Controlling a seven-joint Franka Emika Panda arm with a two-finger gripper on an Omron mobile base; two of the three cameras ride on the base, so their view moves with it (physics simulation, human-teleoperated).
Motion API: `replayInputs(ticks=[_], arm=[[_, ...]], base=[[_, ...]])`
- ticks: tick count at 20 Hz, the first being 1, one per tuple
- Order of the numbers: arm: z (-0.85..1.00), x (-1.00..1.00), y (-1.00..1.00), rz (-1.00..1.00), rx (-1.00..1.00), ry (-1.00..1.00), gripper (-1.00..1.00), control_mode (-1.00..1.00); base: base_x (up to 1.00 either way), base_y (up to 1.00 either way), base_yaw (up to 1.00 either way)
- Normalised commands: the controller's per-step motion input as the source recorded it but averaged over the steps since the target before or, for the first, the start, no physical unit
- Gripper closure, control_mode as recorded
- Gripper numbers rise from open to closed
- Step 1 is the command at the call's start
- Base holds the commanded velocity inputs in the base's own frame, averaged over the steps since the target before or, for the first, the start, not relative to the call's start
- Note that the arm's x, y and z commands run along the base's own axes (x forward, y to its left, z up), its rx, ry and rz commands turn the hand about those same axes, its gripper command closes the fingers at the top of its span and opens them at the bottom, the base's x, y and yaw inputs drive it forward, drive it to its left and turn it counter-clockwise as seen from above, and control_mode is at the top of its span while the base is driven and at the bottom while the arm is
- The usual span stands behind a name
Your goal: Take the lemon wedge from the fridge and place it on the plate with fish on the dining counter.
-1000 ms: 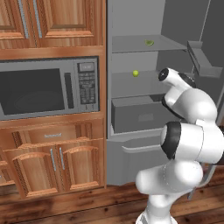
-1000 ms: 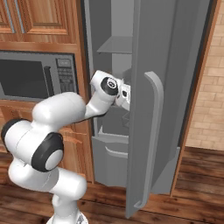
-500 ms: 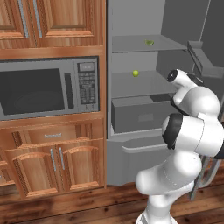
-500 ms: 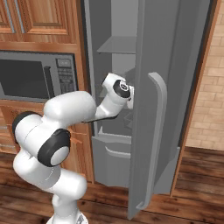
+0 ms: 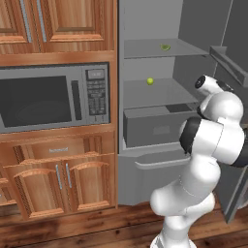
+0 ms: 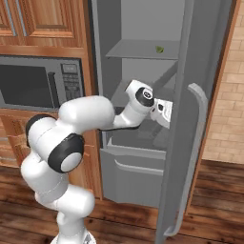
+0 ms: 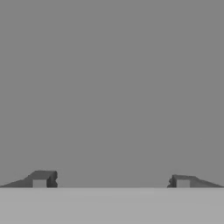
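The fridge (image 5: 193,29) stands open. The lemon wedge (image 5: 165,47) (image 6: 159,49), a tiny yellow-green piece, lies on its top shelf. My arm reaches across the fridge opening at middle-shelf height, and the white hand (image 6: 163,111) sits against the inner side of the fridge door (image 6: 209,95), well below and to the right of the wedge. In the hand view my gripper (image 7: 111,181) is open, with its fingertips (image 7: 41,179) wide apart, nothing between them and a plain grey surface ahead. The plate with fish and the dining counter are out of view.
A small round yellow-green ball (image 5: 150,81) rests on the middle shelf, above a grey drawer (image 5: 155,128). A steel microwave (image 5: 48,99) and wooden cabinets (image 5: 53,174) stand left of the fridge. The door's long handle (image 6: 190,157) is at the right.
My hand has swung right across the fridge opening. In the right base view the door has swung further right, standing wider open. The lemon wedge and the ball have not moved.
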Motion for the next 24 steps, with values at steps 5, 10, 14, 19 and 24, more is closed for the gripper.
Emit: replayInputs(ticks=[5,10,14,19,24], arm=[[0.0,-0.55,0.59,0.2,-0.01,0.0,-1.0,-1.0],[0.08,0.03,1.0,0.41,0.12,0.11,-1.0,-1.0],[0.0,0.09,0.98,0.54,0.3,0.16,-1.0,-1.0],[0.0,0.11,0.81,0.63,0.29,0.13,-1.0,-1.0],[0.0,0.11,0.51,0.76,0.25,0.14,-1.0,-1.0]], base=[[0.0,0.0,0.0],[0.0,0.0,0.0],[0.0,0.0,0.0],[0.0,0.0,0.0],[0.0,0.0,0.0]])
